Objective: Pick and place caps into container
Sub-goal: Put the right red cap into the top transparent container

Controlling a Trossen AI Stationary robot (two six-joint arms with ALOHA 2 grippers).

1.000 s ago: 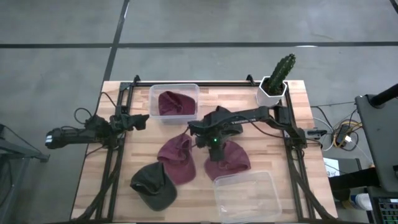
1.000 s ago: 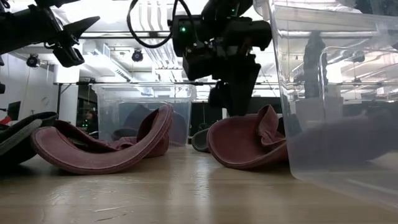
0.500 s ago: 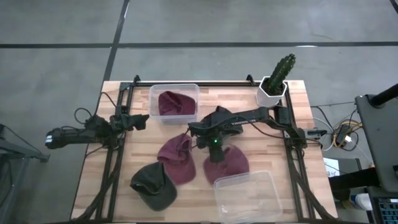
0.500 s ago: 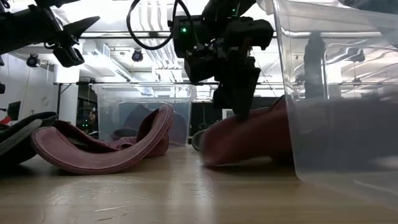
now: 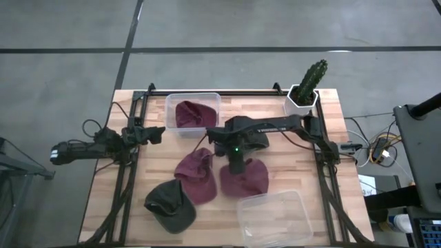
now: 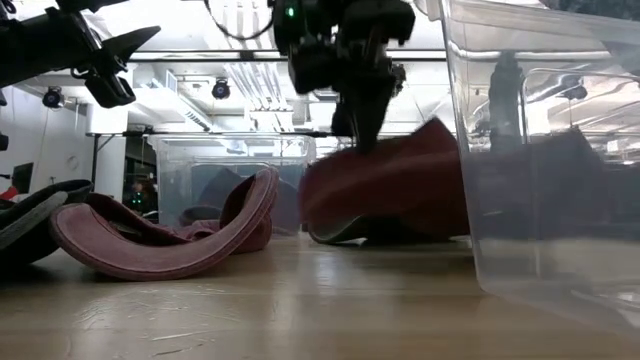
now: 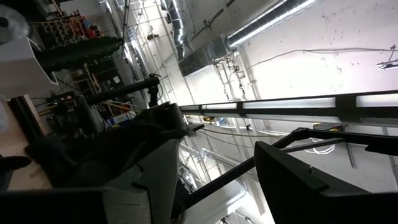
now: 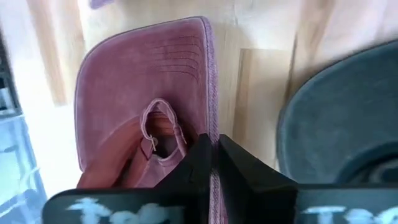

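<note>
My right gripper (image 5: 236,164) is shut on a maroon cap (image 5: 244,179) near the table's middle; the low view shows this cap (image 6: 390,190) hanging under the fingers. A second maroon cap (image 5: 196,176) and a dark olive cap (image 5: 170,205) lie on the table to its left. Another dark cap (image 5: 241,129) lies under the right arm. A third maroon cap (image 5: 191,112) lies inside the far clear container (image 5: 169,103). My left gripper (image 5: 157,132) hovers open above the table's left side. My right gripper pinches the maroon cap's side edge (image 8: 213,127) between its two fingers, beside the back strap and buckle (image 8: 151,142). The fingers come from above, pointing down. The cap hangs below them, brim away from the fingers; whether its lower edge (image 6: 335,232) is clear of the table, I cannot tell.
An empty clear container (image 5: 272,217) stands at the near right, close to the held cap. A green cactus in a white pot (image 5: 306,89) stands at the far right corner. Dark frame rails (image 5: 324,172) run along both sides of the table.
My right gripper has shut on the maroon cap's edge and risen. The cap, which lay slumped on the table, has been pulled up by that edge and has shifted a little toward the table's left.
</note>
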